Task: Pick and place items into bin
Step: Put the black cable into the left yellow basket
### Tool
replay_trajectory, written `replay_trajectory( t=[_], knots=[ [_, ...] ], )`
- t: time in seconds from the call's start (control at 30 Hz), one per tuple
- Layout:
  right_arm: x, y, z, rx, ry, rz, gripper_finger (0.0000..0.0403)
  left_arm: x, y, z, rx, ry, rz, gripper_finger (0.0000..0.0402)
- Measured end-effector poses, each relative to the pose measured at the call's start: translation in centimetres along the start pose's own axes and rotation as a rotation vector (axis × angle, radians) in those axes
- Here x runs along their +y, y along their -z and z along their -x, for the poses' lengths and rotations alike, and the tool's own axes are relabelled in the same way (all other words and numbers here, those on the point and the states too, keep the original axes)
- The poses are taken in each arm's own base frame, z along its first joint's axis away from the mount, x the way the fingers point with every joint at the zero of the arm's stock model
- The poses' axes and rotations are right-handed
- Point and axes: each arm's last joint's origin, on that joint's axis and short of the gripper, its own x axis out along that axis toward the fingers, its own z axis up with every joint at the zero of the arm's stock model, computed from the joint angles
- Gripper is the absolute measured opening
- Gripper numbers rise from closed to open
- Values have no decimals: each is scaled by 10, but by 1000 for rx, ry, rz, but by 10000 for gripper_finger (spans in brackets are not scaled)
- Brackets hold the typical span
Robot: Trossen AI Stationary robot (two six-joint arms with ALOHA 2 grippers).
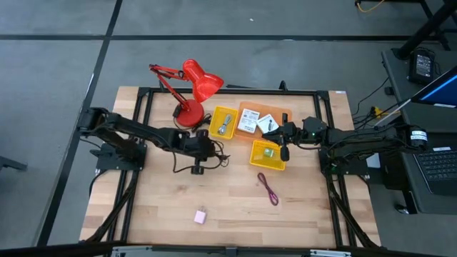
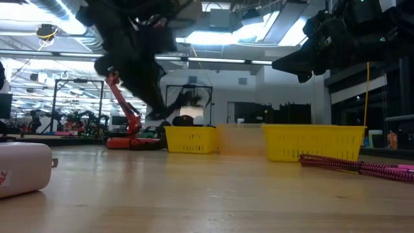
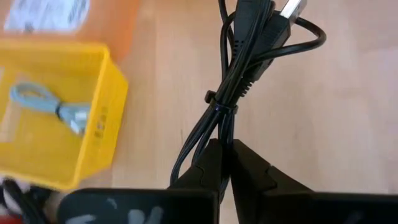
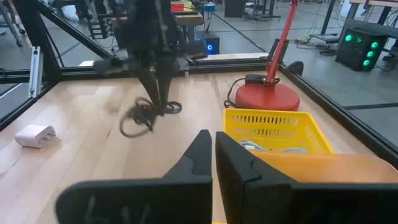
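While the black cable hung bundled and tied at its waist, the left gripper had its two fingers pinched tight on a loop of it, above the bare wood near the middle of the tabletop, just beside the nearer yellow bin. In the high view the cable showed to the right of that gripper.

Two yellow bins showed. The one beside the lamp held a single bluish-grey cord; the second yellow bin, nearer the right arm, held a small greenish item too small to make out. Between them lay an orange tray carrying two white cards with black marks.

One maroon cord lay loose on the wood, below the second bin and apart from it. One small pinkish-white block sat alone toward the near edge, well apart from everything else.

The right gripper hovered beside the second bin with its two fingers closed together, holding nothing.

One red desk lamp stood at the far side, its base touching neither bin.
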Motion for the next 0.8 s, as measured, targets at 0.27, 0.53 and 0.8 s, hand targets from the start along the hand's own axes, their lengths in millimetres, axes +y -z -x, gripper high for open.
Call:
replay_trajectory(
  t=[0.27, 0.53, 0.8],
  knots=[
    [0, 0, 0, 0, 0, 0, 6, 9, -11, 24, -211, 80, -7, 9],
    [0, 0, 0, -1, 0, 1, 6, 13, 14, 18, -475, 160, 62, 8],
    [0, 0, 0, -5, 0, 4, 6, 6, 35, 16, -738, 257, 76, 8]
  ],
)
